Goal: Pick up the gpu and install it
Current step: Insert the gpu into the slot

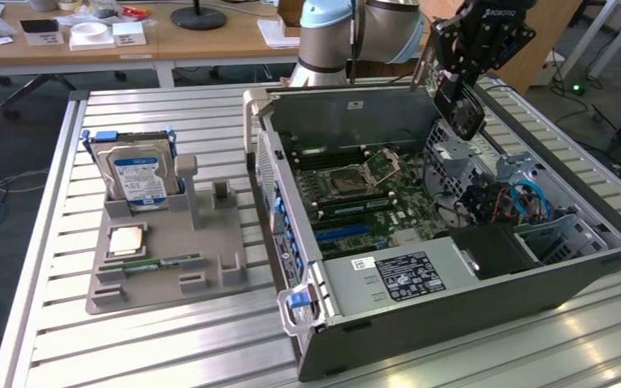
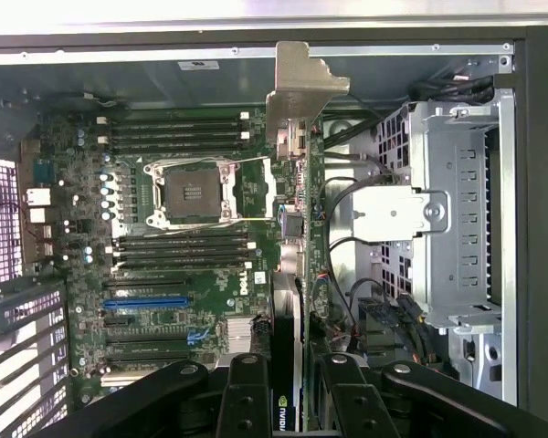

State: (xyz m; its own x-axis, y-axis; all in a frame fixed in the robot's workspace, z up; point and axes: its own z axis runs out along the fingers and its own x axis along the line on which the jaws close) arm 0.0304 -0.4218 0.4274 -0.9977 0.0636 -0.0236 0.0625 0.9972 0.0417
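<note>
"While the claw (image 1: 458,81) hangs over the open case (image 1: 483,311), what does it hold?"

"It grips the gpu (image 1: 465,113), upright above the case's interior, between motherboard (image 2: 210,292) and drive cage (image 2: 457,210) in the wrist view."

"Its fan face?"

"Visible in the exterior view. The wrist view gives a thin edge and the silver bracket (image 2: 300,87); the near end is hidden between the fingers (image 2: 245,392)."

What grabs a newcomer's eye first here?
The gripper holding the gpu on edge above the open computer case, at the exterior view's upper right. Inside the case, the green motherboard lies exposed with its processor socket uncovered. On the exterior view's left, a hard drive stands upright in a grey holder.
</note>
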